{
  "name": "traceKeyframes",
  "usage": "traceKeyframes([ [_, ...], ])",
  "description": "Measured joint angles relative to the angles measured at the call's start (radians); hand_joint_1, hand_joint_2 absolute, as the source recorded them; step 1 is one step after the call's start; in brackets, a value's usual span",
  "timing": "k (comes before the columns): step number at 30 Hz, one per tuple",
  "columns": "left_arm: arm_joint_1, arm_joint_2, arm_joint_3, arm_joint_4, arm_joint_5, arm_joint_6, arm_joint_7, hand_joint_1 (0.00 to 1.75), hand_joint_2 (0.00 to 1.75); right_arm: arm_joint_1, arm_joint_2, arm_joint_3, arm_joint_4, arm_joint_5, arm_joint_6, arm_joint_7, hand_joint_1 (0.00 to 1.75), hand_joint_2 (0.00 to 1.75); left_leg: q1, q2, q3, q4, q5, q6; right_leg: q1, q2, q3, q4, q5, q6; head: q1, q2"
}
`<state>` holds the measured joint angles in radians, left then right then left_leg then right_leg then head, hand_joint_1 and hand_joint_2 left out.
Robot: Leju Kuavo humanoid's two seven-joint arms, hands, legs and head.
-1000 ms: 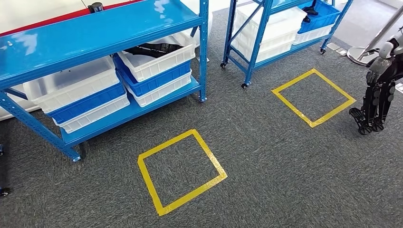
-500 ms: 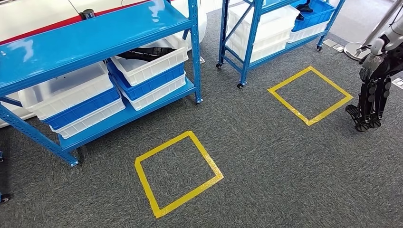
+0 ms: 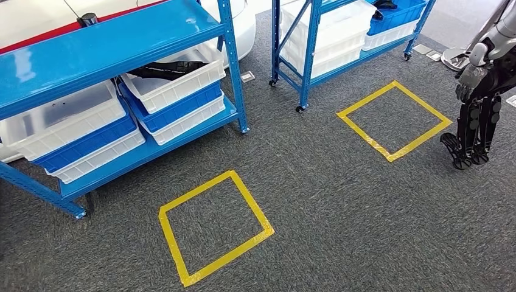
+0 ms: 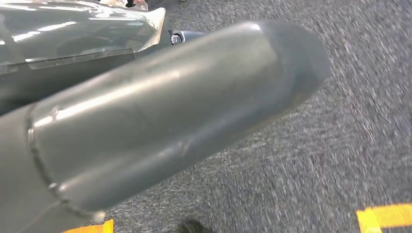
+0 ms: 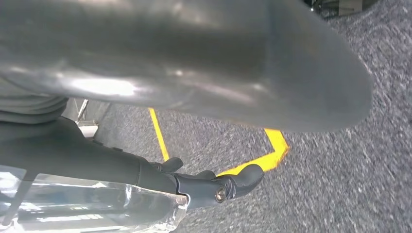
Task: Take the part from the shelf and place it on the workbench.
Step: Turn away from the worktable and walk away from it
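The black part (image 3: 163, 66), lying in a white plastic bin (image 3: 182, 82) on the near blue metal shelf (image 3: 109, 45), is sliding leftward in the head view with the whole scene. I judge the robot is walking or turning, not yet reaching. The right robot hand (image 3: 477, 125) is hanging loosely spread and holding nothing, and I cannot tell how the left robot hand (image 4: 160, 116) is set. Dark grey carpet (image 3: 341, 207) with yellow tape squares (image 3: 213, 228) is passing underfoot.

Bins (image 3: 173, 85) sit in the left shelf (image 3: 109, 42); a taped square (image 3: 213, 228) lies before it
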<state>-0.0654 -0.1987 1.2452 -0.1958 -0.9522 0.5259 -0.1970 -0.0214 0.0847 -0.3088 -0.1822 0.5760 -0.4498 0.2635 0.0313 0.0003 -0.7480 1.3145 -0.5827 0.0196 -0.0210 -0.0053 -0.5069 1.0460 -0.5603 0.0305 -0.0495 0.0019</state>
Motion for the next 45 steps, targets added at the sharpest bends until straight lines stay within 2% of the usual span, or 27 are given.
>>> traceKeyframes([
  [2, 0.001, 0.0, -0.002, 0.0, -0.006, 0.0, 0.0, 0.0, 0.0, 0.001, 0.001, -0.001, 0.0, 0.004, 0.0, 0.003, 0.0, 0.0, -0.033, -0.001, 0.02, -0.11, 0.102, 0.056, 0.017, 0.0, 0.031, -0.014, -0.015, -0.011, 0.0, 0.0],
  [3, 0.001, 0.001, -0.004, 0.0, -0.009, 0.0, 0.0, 0.0, 0.0, 0.001, 0.003, -0.001, 0.001, 0.008, -0.001, 0.004, 0.0, 0.0, -0.05, -0.001, 0.04, -0.17, 0.141, 0.086, 0.027, 0.001, 0.047, -0.024, -0.024, -0.013, 0.005, 0.0],
  [4, 0.001, 0.002, -0.006, -0.001, -0.011, 0.001, 0.0, 0.0, 0.0, -0.001, 0.005, -0.002, 0.001, 0.011, -0.001, 0.005, 0.0, 0.0, -0.064, 0.001, 0.06, -0.215, 0.162, 0.109, 0.03, 0.001, 0.06, -0.035, -0.031, -0.014, 0.01, 0.0],
  [5, 0.0, 0.003, -0.009, -0.001, -0.012, 0.003, 0.0, 0.0, 0.0, -0.003, 0.007, -0.002, 0.002, 0.013, -0.001, 0.006, 0.0, 0.0, -0.074, 0.002, 0.075, -0.242, 0.164, 0.124, 0.031, 0.001, 0.075, -0.047, -0.036, -0.013, 0.014, 0.0],
  [7, -0.004, 0.002, -0.013, -0.002, -0.014, 0.006, 0.001, 0.0, 0.0, -0.008, 0.008, -0.002, 0.002, 0.016, 0.0, 0.009, 0.0, 0.0, -0.08, -0.002, 0.112, -0.276, 0.147, 0.13, 0.03, -0.004, 0.11, -0.059, -0.033, 0.0, 0.017, 0.0],
  [9, -0.004, 0.0, -0.014, -0.002, -0.014, 0.006, 0.001, 0.0, 0.0, -0.009, 0.008, -0.002, 0.002, 0.017, 0.0, 0.01, 0.0, 0.0, -0.077, -0.008, 0.162, -0.312, 0.143, 0.128, 0.027, -0.007, 0.126, -0.037, -0.034, 0.006, 0.017, 0.0],
  [10, -0.005, 0.0, -0.015, -0.002, -0.014, 0.006, 0.001, 0.0, 0.0, -0.01, 0.007, -0.002, 0.002, 0.017, -0.001, 0.01, 0.0, 0.0, -0.074, -0.011, 0.185, -0.324, 0.14, 0.126, 0.026, -0.005, 0.107, 0.001, -0.039, 0.006, 0.018, 0.0],
  [13, -0.007, -0.005, -0.016, -0.002, -0.014, 0.005, 0.001, 0.0, 0.0, -0.013, 0.002, -0.002, 0.002, 0.017, -0.001, 0.01, 0.0, 0.0, -0.069, -0.018, 0.217, -0.333, 0.115, 0.11, 0.017, 0.002, -0.031, 0.171, -0.089, 0.01, 0.019, 0.0],
  [15, -0.005, -0.01, -0.018, -0.001, -0.014, 0.005, 0.001, 0.0, 0.0, -0.008, -0.002, -0.002, 0.002, 0.017, -0.001, 0.011, 0.0, 0.0, -0.066, -0.026, 0.245, -0.333, 0.09, 0.096, 0.008, 0.002, -0.092, 0.186, -0.107, 0.025, 0.019, 0.0],
  [16, -0.004, -0.011, -0.019, -0.001, -0.014, 0.005, 0.001, 0.0, 0.0, -0.005, -0.004, -0.002, 0.002, 0.017, -0.001, 0.011, 0.0, 0.0, -0.063, -0.029, 0.262, -0.333, 0.076, 0.089, 0.004, 0.002, -0.1, 0.149, -0.085, 0.04, 0.019, 0.0],
  [18, -0.002, -0.012, -0.021, -0.001, -0.014, 0.005, 0.001, 0.0, 0.0, 0.001, -0.007, -0.002, 0.003, 0.019, 0.0, 0.012, 0.0, 0.0, -0.059, -0.033, 0.292, -0.33, 0.046, 0.073, -0.004, -0.001, -0.096, 0.048, 0.015, 0.074, 0.021, 0.0],
  [19, -0.002, -0.012, -0.022, -0.001, -0.014, 0.006, 0.001, 0.0, 0.0, 0.0, -0.007, -0.002, 0.005, 0.021, 0.0, 0.013, 0.0, 0.0, -0.059, -0.033, 0.3, -0.328, 0.033, 0.066, -0.003, -0.001, -0.091, 0.014, 0.055, 0.075, 0.023, 0.0],
  [20, -0.003, -0.012, -0.022, -0.001, -0.014, 0.006, 0.001, 0.0, 0.0, -0.002, -0.007, -0.002, 0.006, 0.023, 0.001, 0.013, 0.0, 0.0, -0.06, -0.033, 0.303, -0.326, 0.023, 0.059, -0.001, -0.001, -0.088, -0.003, 0.083, 0.065, 0.023, 0.0],
  [21, -0.004, -0.012, -0.023, -0.001, -0.013, 0.007, 0.0, 0.0, 0.0, -0.004, -0.007, -0.002, 0.008, 0.025, 0.001, 0.014, 0.0, 0.0, -0.061, -0.033, 0.308, -0.323, 0.016, 0.054, 0.002, 0.0, -0.087, -0.006, 0.09, 0.047, 0.023, 0.0],
  [22, -0.005, -0.012, -0.023, -0.001, -0.013, 0.007, -0.001, 0.0, 0.0, -0.006, -0.008, -0.002, 0.007, 0.027, 0.001, 0.015, 0.0, 0.0, -0.061, -0.032, 0.306, -0.321, 0.012, 0.05, 0.002, 0.002, -0.081, -0.008, 0.085, 0.029, 0.022, 0.0],
  [24, -0.005, -0.012, -0.024, -0.001, -0.012, 0.008, -0.006, 0.0, 0.0, -0.004, -0.009, -0.003, 0.007, 0.029, 0.001, 0.015, 0.0, 0.0, -0.059, -0.025, 0.289, -0.282, 0.013, 0.042, -0.004, 0.004, -0.067, -0.017, 0.08, 0.013, 0.02, 0.0],
  [26, -0.005, -0.013, -0.024, -0.001, -0.012, 0.007, -0.015, 0.0, 0.0, -0.004, -0.01, -0.003, 0.007, 0.03, 0.0, 0.013, 0.0, 0.0, -0.052, -0.016, 0.223, -0.176, 0.003, 0.028, -0.007, 0.003, -0.046, -0.028, 0.069, 0.0, 0.017, 0.0],
  [28, -0.005, -0.014, -0.024, -0.001, -0.012, 0.004, -0.025, 0.0, 0.0, -0.005, -0.01, -0.003, 0.007, 0.029, -0.001, 0.009, 0.0, 0.0, -0.041, -0.011, 0.131, -0.058, -0.036, 0.013, -0.009, 0.003, -0.025, -0.036, 0.055, -0.008, 0.015, 0.0],
  [30, -0.002, -0.014, -0.025, -0.001, -0.011, 0.0, -0.032, 0.0, 0.0, -0.003, -0.011, -0.004, 0.007, 0.028, -0.002, 0.006, 0.0, 0.0, -0.03, -0.008, 0.07, -0.025, -0.045, 0.003, -0.01, 0.003, 0.001, -0.04, 0.036, -0.009, 0.015, 0.0],
  [31, -0.002, -0.014, -0.025, -0.001, -0.011, -0.002, -0.036, 0.0, 0.0, -0.001, -0.012, -0.005, 0.007, 0.027, -0.002, 0.005, 0.0, 0.0, -0.026, -0.007, 0.062, -0.057, -0.015, 0.002, -0.01, 0.004, 0.016, -0.041, 0.027, -0.008, 0.015, 0.0],
  [33, 0.0, -0.013, -0.025, -0.001, -0.012, -0.002, -0.045, 0.0, 0.0, 0.0, -0.011, -0.007, 0.007, 0.025, -0.004, 0.002, 0.0, 0.0, -0.023, -0.004, 0.08, -0.174, 0.09, 0.005, -0.013, 0.006, 0.045, -0.042, 0.008, -0.003, 0.015, 0.0],
  [34, 0.0, -0.011, -0.025, -0.001, -0.014, -0.002, -0.05, 0.0, 0.0, -0.001, -0.01, -0.008, 0.007, 0.025, -0.005, 0.001, 0.0, 0.0, -0.026, -0.002, 0.091, -0.219, 0.123, 0.008, -0.013, 0.008, 0.057, -0.044, 0.0, 0.002, 0.014, 0.0],
  [36, 0.0, -0.009, -0.026, 0.0, -0.017, -0.002, -0.055, 0.0, 0.0, -0.005, -0.008, -0.009, 0.008, 0.024, -0.007, -0.002, 0.0, 0.0, -0.038, -0.003, 0.112, -0.266, 0.148, 0.017, -0.012, 0.011, 0.071, -0.051, -0.014, 0.014, 0.011, 0.0],
  [39, -0.003, -0.006, -0.028, -0.001, -0.025, 0.001, -0.055, 0.0, 0.0, -0.01, -0.008, -0.01, 0.007, 0.04, -0.008, 0.003, 0.0, 0.0, -0.043, -0.012, 0.14, -0.291, 0.148, 0.033, -0.01, 0.01, 0.093, -0.057, -0.031, 0.028, 0.011, 0.0],
  [41, -0.005, -0.006, -0.029, -0.001, -0.029, 0.004, -0.055, 0.0, 0.0, -0.011, -0.009, -0.009, 0.006, 0.05, -0.006, 0.008, 0.0, 0.0, -0.04, -0.018, 0.151, -0.306, 0.152, 0.045, -0.007, 0.008, 0.063, 0.014, -0.068, 0.022, 0.014, 0.0],
  [43, -0.005, -0.006, -0.029, 0.0, -0.031, 0.005, -0.056, 0.0, 0.0, -0.01, -0.01, -0.009, 0.006, 0.051, -0.004, 0.01, 0.0, 0.0, -0.046, -0.025, 0.153, -0.307, 0.149, 0.053, -0.002, 0.007, -0.019, 0.152, -0.12, 0.01, 0.016, 0.0],
  [45, -0.004, -0.007, -0.03, 0.0, -0.033, 0.005, -0.06, 0.0, 0.0, -0.005, -0.011, -0.009, 0.007, 0.05, -0.004, 0.01, 0.0, 0.0, -0.051, -0.039, 0.155, -0.306, 0.147, 0.058, 0.003, 0.007, -0.08, 0.231, -0.13, 0.012, 0.016, 0.0],
])
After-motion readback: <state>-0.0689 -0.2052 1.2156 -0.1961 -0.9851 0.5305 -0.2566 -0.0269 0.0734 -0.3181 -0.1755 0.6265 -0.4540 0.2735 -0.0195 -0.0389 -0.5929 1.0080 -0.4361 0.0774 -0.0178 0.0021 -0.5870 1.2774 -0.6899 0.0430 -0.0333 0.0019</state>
